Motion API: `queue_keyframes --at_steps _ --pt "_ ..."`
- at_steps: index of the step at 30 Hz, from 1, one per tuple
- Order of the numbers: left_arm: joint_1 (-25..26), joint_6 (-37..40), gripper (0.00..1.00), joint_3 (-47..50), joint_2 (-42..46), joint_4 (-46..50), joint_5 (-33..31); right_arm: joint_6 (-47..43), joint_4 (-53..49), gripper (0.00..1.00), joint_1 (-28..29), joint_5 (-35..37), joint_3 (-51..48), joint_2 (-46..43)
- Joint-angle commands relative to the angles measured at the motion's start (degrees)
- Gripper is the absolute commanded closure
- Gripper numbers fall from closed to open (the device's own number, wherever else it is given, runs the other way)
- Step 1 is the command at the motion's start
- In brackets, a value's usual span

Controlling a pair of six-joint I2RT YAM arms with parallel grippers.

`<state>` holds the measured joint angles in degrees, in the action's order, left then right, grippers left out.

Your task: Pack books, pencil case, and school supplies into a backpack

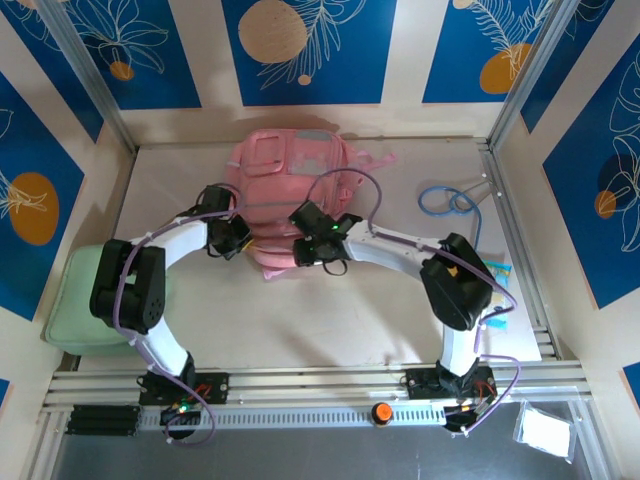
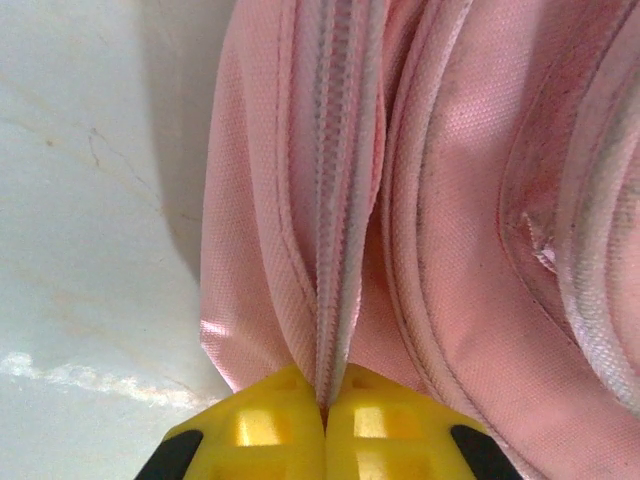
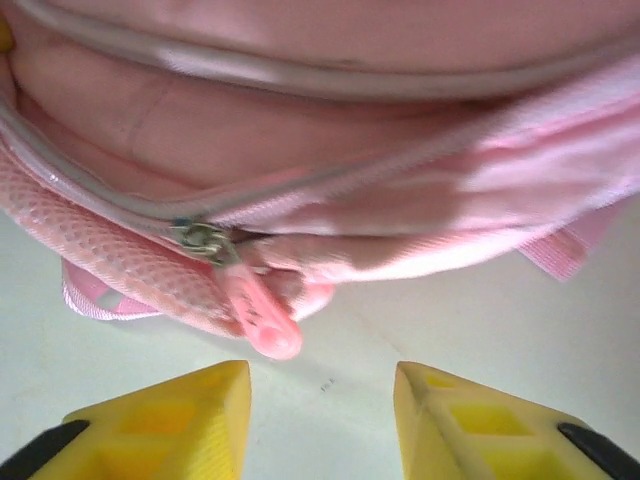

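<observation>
From above, the pink backpack (image 1: 290,175) lies on the tabletop (image 1: 330,310) between both arms. The left wrist view shows the left tool (image 2: 325,425) clenched on its zipper seam (image 2: 335,200); the right wrist view shows the right tool (image 3: 320,395) released, a zipper pull (image 3: 262,318) just ahead

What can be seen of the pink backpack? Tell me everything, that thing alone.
The backpack is pink woven fabric with grey zip tape, a paler front panel and pink straps. It lies flat on the white table, toward the far side. The left pincer is shut on a fold along a zip seam. A metal slider with a pink pull tab hangs at its near edge; the right pincer stands open just short of it, not touching.
</observation>
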<state>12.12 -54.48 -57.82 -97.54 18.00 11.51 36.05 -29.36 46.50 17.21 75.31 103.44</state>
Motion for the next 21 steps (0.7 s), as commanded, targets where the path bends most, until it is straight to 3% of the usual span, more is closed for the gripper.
queue_keyframes --at_steps 1,7,14,19,21 --pt "-0.5 2.2 1.0 -0.1 3.2 -0.6 1.4 8.6 3.5 0.49 -6.2 -8.8 -3.0 -5.6" --pt "-0.6 2.4 1.0 2.1 5.1 -2.4 3.5 19.0 8.9 0.46 -14.9 -22.2 -5.6 -5.2" --pt "-0.6 2.7 1.0 2.5 6.1 -3.0 4.7 22.4 7.9 0.44 -15.7 -27.4 0.5 1.5" --pt "-0.6 2.8 1.0 2.7 6.7 -3.1 5.4 22.2 7.3 0.51 -15.6 -28.2 5.0 6.4" --pt "-0.6 2.9 1.0 2.8 6.9 -3.2 5.9 21.3 7.7 0.62 -15.6 -28.6 6.7 8.5"
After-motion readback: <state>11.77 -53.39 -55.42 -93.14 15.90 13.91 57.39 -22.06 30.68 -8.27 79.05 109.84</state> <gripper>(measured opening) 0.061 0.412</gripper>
